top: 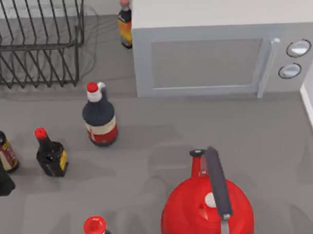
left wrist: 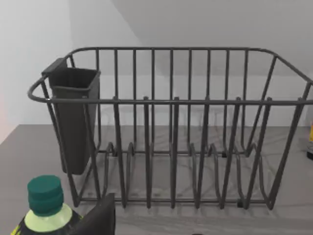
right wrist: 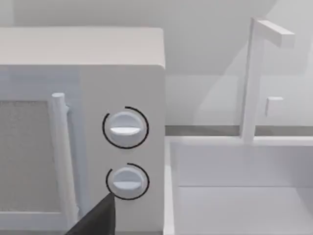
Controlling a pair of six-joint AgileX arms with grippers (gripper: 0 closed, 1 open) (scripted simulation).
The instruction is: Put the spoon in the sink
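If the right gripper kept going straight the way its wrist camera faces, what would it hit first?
Probably the microwave, near its lower dial, which sits just past the dark fingertip. The sink lies beside that line, so depth is uncertain.

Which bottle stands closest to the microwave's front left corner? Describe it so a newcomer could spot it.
Start at the white microwave at the back of the table, then look just off its front left corner, toward the wire dish rack. There stands the dark round-bodied bottle. It is the fattest bottle there, with a red cap, white neck and a red-and-white label band.
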